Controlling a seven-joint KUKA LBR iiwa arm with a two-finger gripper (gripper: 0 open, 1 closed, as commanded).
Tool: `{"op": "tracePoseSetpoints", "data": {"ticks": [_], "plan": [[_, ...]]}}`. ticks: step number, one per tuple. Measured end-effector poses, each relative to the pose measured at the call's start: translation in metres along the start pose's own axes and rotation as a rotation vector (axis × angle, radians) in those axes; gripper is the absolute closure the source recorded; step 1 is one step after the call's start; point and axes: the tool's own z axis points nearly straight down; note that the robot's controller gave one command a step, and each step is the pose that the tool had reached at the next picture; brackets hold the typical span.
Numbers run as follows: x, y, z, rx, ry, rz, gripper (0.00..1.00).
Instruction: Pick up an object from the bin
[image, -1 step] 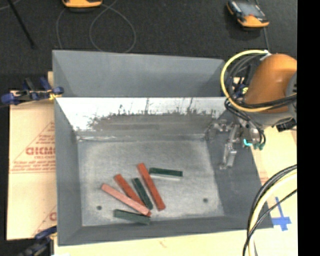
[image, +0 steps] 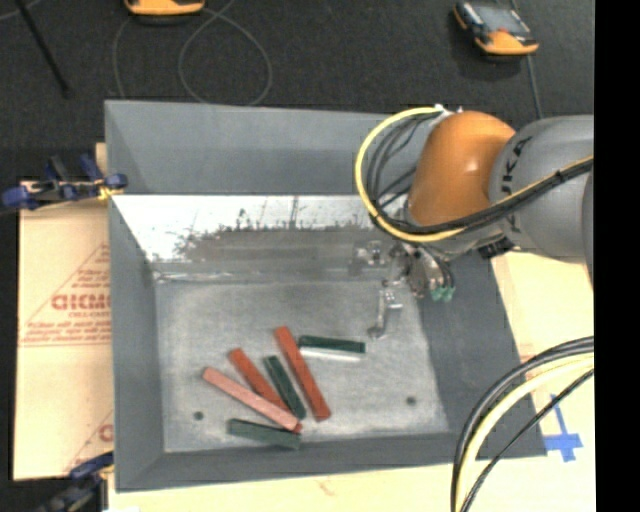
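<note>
Orange-capped wrist (image: 455, 165) hung over the bin (image: 135, 350), right of centre. Gripper (image: 383, 315) sat low near the floor; couldn't tell if clenched or released. Dark green stick (image: 330, 347) lay just beside it, lower left. Red stick (image: 302, 372) next; other sticks (image: 255, 395) heaped further left.

Dull grey on the metal bin (image: 135, 300), paler and speckled on its floor, dark-streaked on the far wall. Brick red on the long flat stick (image: 305, 378) and the shorter flat stick (image: 250, 370), pale pink on the slanted flat stick (image: 245, 397), dark green on the three other flat sticks (image: 284, 386), with one pale-edged stick (image: 331, 347) among them. Orange on the rounded wrist cover (image: 455, 165), yellow and black on the cables (image: 364, 185), silver-grey on the claw (image: 380, 322).
</note>
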Motion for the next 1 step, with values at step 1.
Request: {"op": "tracePoseSetpoints", "data": {"ticks": [1], "plan": [[0.0296, 0.026, 0.0696, 0.002, 0.005, -0.02, 0.0]]}}
